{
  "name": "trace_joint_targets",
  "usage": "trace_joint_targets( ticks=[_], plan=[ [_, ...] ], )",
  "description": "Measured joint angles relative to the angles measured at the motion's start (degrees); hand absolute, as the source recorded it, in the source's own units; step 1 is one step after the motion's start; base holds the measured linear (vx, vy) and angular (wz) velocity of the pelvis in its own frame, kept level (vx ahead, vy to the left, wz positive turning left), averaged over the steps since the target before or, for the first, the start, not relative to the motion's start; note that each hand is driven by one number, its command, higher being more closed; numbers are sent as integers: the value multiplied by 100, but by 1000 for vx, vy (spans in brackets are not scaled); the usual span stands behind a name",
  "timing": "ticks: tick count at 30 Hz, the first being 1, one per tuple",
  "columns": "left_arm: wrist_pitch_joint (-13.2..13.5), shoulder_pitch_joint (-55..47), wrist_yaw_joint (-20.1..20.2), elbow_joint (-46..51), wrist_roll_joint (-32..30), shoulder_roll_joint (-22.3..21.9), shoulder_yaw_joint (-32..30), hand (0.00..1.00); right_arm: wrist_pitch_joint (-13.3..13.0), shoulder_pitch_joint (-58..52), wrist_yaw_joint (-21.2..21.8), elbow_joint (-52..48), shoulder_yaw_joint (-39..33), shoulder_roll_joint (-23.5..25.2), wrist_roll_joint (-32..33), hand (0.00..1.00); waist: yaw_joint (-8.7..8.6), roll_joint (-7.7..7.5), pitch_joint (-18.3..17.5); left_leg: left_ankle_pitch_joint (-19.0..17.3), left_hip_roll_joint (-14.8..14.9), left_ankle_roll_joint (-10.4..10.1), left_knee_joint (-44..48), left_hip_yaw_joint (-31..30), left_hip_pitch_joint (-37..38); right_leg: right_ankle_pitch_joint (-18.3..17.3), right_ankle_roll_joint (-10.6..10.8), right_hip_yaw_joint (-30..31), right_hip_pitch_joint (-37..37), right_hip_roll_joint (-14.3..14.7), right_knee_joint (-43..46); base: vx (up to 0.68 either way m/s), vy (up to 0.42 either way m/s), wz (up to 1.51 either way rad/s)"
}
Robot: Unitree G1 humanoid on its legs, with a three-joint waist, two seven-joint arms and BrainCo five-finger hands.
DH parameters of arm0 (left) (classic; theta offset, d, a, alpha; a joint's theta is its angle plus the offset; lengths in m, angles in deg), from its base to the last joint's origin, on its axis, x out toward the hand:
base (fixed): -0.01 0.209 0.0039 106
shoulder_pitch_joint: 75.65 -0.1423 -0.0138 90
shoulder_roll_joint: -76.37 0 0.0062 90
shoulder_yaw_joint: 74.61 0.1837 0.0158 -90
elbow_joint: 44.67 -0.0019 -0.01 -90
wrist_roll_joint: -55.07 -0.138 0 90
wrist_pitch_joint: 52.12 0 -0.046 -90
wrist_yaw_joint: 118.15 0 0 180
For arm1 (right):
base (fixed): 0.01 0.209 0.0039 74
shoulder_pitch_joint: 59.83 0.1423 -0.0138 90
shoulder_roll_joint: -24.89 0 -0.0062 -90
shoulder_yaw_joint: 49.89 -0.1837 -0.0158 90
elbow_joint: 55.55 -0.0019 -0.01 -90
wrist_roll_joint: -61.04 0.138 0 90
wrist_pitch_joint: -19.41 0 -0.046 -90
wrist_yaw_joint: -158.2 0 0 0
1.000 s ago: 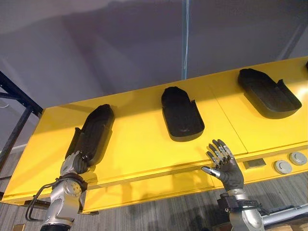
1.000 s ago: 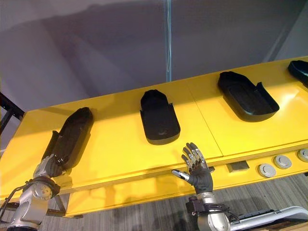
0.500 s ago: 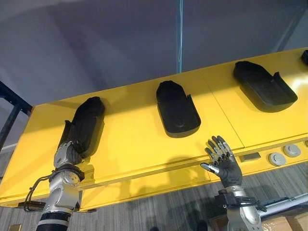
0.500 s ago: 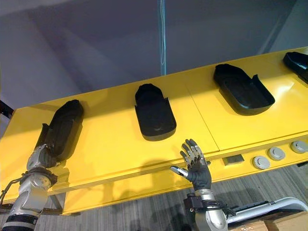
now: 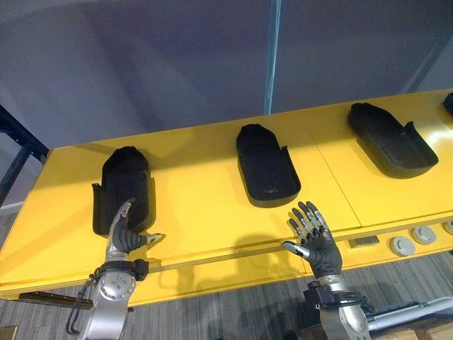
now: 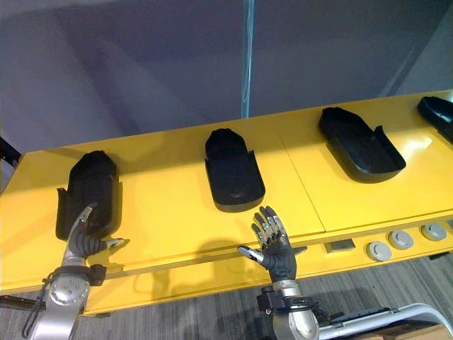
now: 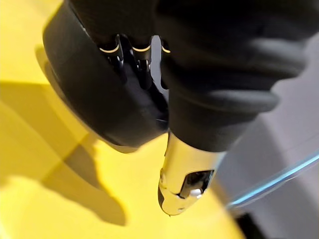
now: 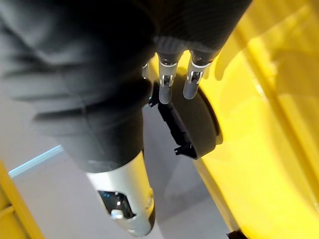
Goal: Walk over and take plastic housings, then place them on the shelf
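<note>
Both hands empty, fingers straight and spread. Left hand (image 5: 126,237) sits at the near end of the left plastic housing (image 5: 126,185); right hand (image 5: 318,244) is at the front edge, short of the middle housing (image 5: 265,166). Risk: the rounded shell probably skids on the slick yellow table (image 5: 198,191) or slips a one-sided grip. Third housing (image 5: 389,138) further right. Grey wall (image 5: 141,71) behind, grey floor (image 5: 233,315) below.

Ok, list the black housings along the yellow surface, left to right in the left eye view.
left housing → middle housing → right housing → fourth housing, cut off by the picture's edge.
</note>
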Motion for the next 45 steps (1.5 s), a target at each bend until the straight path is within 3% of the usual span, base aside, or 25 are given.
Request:
trace_joint_targets(
  ticks=[2,6,8,10,14,15,18,23,28,31,41,45],
  plan=[
    [218,-187,-2,245,194,-145,-9,0,-29,-6,-11,27,-11,35,-73,0,34,1,-87,0,8,0,0,-22,21,1,-1,-30,51,14,-38,9,-6,7],
    [967,-502,-181,773,686,-571,-54,0,-232,-5,-142,144,-30,37,-405,0,92,0,-290,-1,14,-3,-10,-136,88,1,-1,-173,238,27,-124,-13,-2,16],
    [1331,-768,-456,1035,697,-868,-68,0,-358,3,-308,248,-34,44,-494,0,170,1,-436,-16,14,-24,-23,-143,148,2,-2,-190,317,31,-148,-13,5,2],
    [1508,-887,-663,1052,605,-967,-83,0,-398,0,-434,284,-48,46,-493,0,217,-3,-515,-23,14,-31,-24,-170,166,2,0,-236,366,31,-163,-28,9,8],
    [1489,-1139,-975,1052,434,-1107,-244,0,-435,2,-572,290,-161,72,-490,0,284,-18,-650,-23,12,-31,-26,-199,162,4,1,-282,387,26,-163,-16,8,5],
    [1344,-1209,-946,1044,255,-1171,-377,100,-435,6,-643,314,-229,77,-459,0,288,-17,-701,-22,6,-30,-26,-227,157,4,1,-296,397,24,-169,-4,9,6],
    [1283,-1279,-674,943,405,-1178,-403,100,-434,6,-677,361,-321,71,-367,0,300,-18,-714,-18,2,-26,-26,-270,156,4,1,-333,427,23,-182,-4,7,8],
    [1189,-1294,-110,450,1594,-1268,-300,100,-433,-117,-695,360,-366,73,-340,0,295,-23,-718,-17,-3,-25,-44,-304,120,4,1,-368,423,25,-210,-5,3,3],
    [1216,-1309,-40,76,2098,-1283,-64,100,-416,-393,-665,372,-362,50,-339,0,271,-28,-738,8,-1,-27,-25,-313,-136,8,1,-376,177,28,-202,-4,2,2],
    [1279,-1154,-174,-288,2322,-1278,-66,100,-414,-368,-652,530,-364,-14,-337,0,261,-33,-719,25,8,-36,-22,-270,-279,13,-6,-323,-16,34,-170,10,9,-7],
    [1905,43,-998,-1261,2658,-1062,-240,100,-414,-124,-509,560,-372,-186,-205,0,125,-38,-261,34,19,-44,-11,-112,-339,36,-43,-129,-232,35,-75,-13,13,-9],
    [1975,229,-1201,-1535,2767,-957,-452,100,-411,-129,-365,559,-386,-198,-186,0,64,-33,-164,33,31,-44,-11,25,-315,33,-45,19,-322,40,-4,-13,17,-16]
  ],
)
